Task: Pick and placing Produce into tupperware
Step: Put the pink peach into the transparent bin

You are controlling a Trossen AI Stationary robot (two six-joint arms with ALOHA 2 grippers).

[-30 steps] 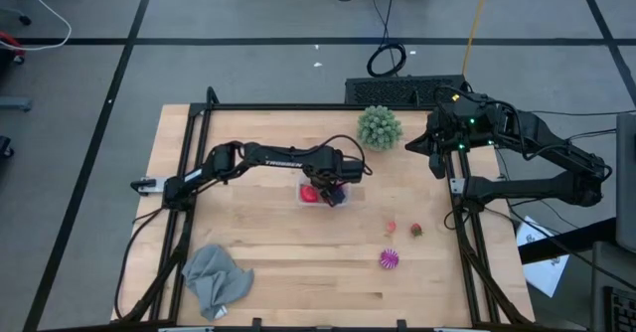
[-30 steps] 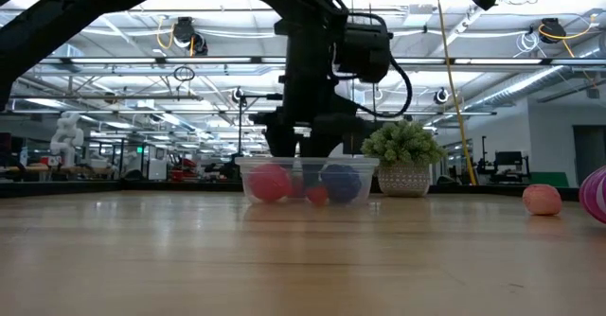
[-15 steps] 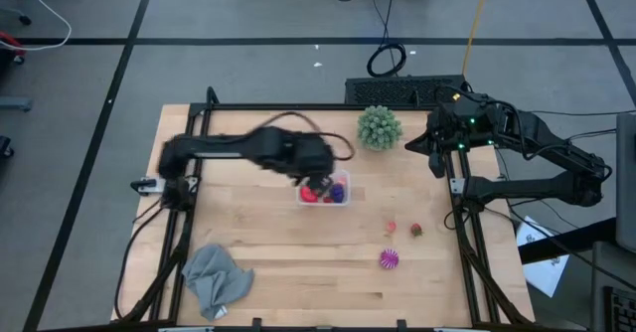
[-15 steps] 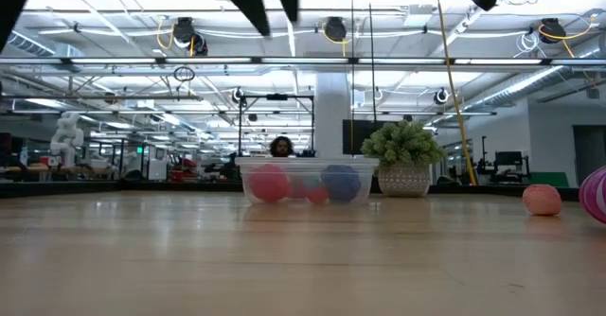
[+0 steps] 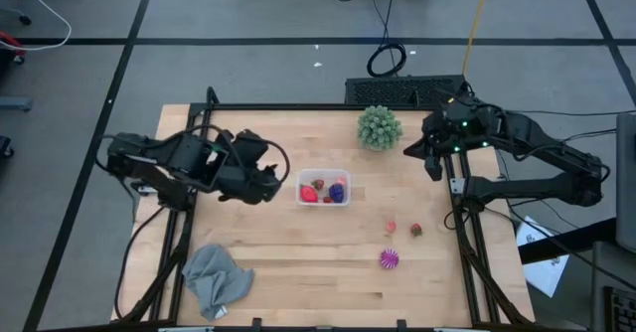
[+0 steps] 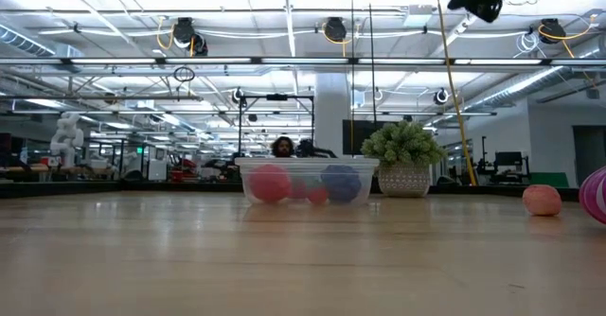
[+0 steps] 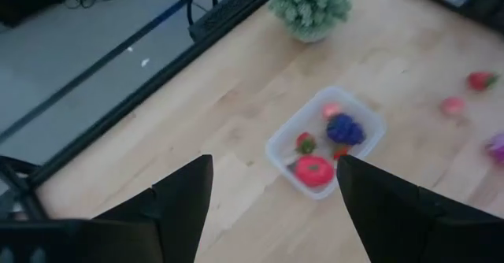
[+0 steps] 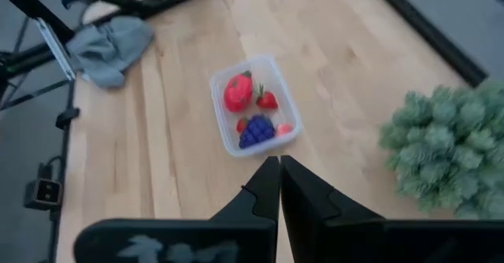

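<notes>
The clear tupperware [image 5: 323, 189] sits near the middle of the counter [image 5: 288, 262], just beside the left tool [image 5: 266, 185] and apart from it. Inside lie a large red piece [image 8: 236, 92], a small strawberry [image 8: 266, 99], a dark purple bunch [image 8: 256, 130] and a small pink piece [image 8: 284, 129]. In the left wrist view the same box [image 7: 325, 140] shows between that tool's two dark fingers [image 7: 183, 200], which are spread wide and empty.

Three pieces of produce lie loose on the counter, well away from the left tool and nearer the right arm's side: a pink fruit [image 5: 392, 229], a red strawberry [image 5: 415, 230] and a striped magenta ball [image 5: 389, 260]. In the low view the pink fruit [image 6: 542, 200] rests beside the magenta ball at the picture's edge.

The right tool [image 5: 431, 159] hangs raised over the counter's far right edge, its fingers [image 8: 266, 186] pressed together with nothing between them. The green spiky potted plant [image 5: 379, 127] stands between it and the tupperware. A grey cloth [image 5: 215, 278] lies crumpled at the near left corner.
</notes>
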